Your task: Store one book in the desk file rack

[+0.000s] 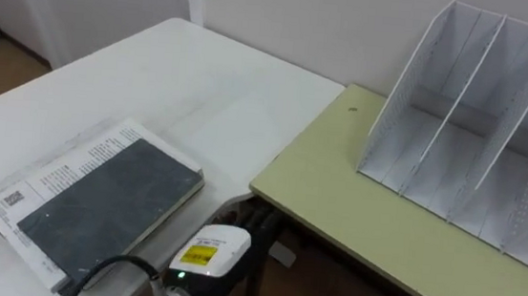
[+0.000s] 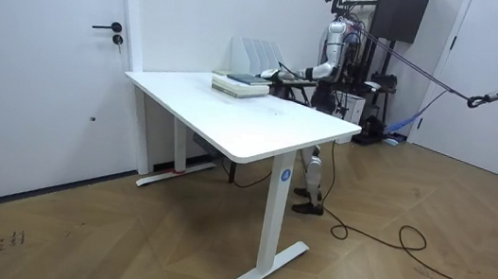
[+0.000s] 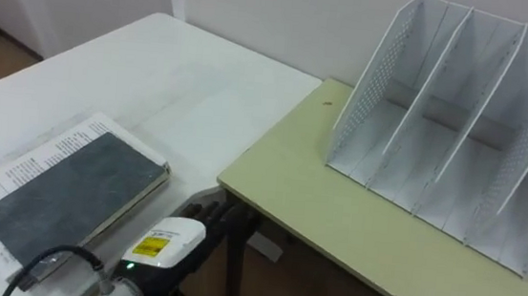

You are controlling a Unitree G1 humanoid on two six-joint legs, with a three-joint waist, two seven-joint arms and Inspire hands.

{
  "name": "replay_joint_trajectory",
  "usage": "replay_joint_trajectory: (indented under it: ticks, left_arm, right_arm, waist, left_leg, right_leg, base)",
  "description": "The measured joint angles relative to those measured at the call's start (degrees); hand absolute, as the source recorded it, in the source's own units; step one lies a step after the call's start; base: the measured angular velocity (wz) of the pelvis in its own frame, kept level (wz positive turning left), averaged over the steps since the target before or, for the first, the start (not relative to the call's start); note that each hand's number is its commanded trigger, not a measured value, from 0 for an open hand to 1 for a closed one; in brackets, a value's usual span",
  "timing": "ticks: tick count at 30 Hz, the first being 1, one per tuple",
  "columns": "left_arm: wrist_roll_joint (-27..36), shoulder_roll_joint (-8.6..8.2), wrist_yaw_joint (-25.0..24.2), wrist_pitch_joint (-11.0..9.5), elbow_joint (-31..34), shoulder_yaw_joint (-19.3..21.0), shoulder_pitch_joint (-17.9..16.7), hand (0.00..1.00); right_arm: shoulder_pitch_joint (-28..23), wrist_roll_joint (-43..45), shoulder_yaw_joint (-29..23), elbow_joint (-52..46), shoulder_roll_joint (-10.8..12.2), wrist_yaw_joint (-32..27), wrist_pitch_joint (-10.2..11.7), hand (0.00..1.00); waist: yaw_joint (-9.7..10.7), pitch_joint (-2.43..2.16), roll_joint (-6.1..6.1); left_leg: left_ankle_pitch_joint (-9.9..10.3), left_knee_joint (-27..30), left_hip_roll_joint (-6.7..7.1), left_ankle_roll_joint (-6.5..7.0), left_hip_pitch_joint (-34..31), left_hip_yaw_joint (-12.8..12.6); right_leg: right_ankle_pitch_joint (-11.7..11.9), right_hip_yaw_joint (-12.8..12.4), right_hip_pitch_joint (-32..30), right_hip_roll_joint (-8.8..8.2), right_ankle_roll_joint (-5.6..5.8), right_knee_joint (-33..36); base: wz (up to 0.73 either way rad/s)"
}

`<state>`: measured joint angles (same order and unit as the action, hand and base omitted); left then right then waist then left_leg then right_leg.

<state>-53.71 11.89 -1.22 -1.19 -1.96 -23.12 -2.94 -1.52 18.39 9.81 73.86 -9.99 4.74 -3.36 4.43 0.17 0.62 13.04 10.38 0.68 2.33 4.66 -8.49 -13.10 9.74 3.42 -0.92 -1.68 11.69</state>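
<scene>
Observation: left hand (image 1: 209, 251) enters at bottom centre of the eye views, white back with a yellow label turned up. Its fingers are open. Book (image 1: 111, 197), dark grey cover, lies flat on the white table (image 1: 203, 76) at lower left, just beside the hand on its left, apparently atop a paler printed volume. Its long axis runs lower left to upper right. File rack (image 1: 477, 119) stands on the green desk (image 1: 364, 214) at upper right, well apart, across the gap between tables. Judgement: the grasp calls for a short reach leftward, then a carry toward upper right.
</scene>
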Motion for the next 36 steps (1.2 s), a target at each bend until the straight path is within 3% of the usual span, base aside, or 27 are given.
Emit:
replay_joint_trajectory:
  ticks: [8, 13, 27, 36]
  left_arm:
    - [0.2, 0.35, 7.1, -0.2, 8.2, 4.3, 0.0, 0.0]
    - [-0.5, 0.35, 9.8, -0.9, 10.9, 7.8, 0.0, 0.0]
    - [-1.0, 0.67, 12.2, -0.8, 13.6, 10.5, -0.2, 0.0]
    - [-1.0, 0.67, 12.2, 0.0, 13.2, 11.0, -4.4, 0.0]
  right_arm:
    - [0.0, -0.7, 0.1, 0.4, 0.2, -2.1, 0.1, 0.0]
    - [0.0, -0.8, 0.1, 0.5, 0.1, -2.2, 0.3, 0.0]
    - [0.2, -1.1, 0.2, 2.2, 0.0, -2.3, 0.3, 0.0]
    - [0.2, -1.1, 0.2, 2.2, 0.0, -2.4, 0.3, 0.0]
  waist:
    - [-0.2, 0.05, 0.08]
    - [-1.7, 0.01, -0.01]
    - [-3.5, -0.17, -0.3]
    - [-3.4, -0.13, -0.33]
  left_leg:
    - [0.0, 0.0, 0.02, -0.05, 0.0, 1.2]
    - [0.0, 0.1, 0.01, -0.05, -0.1, 1.3]
    - [-0.1, 0.6, 0.11, -0.22, -1.0, 3.5]
    - [-0.2, 1.1, 0.1, -0.24, -1.0, 3.9]
  right_leg:
    - [0.1, 1.6, 1.4, 0.01, -0.12, -1.2]
    - [0.1, 2.1, 1.6, 0.03, -0.14, -1.4]
    - [0.6, 4.5, 2.2, -0.07, -0.2, -2.0]
    - [0.7, 4.8, 2.3, -0.05, -0.24, -2.0]
  base:
    - [0.11]
    - [0.02]
    - [0.09]
    - [0.01]
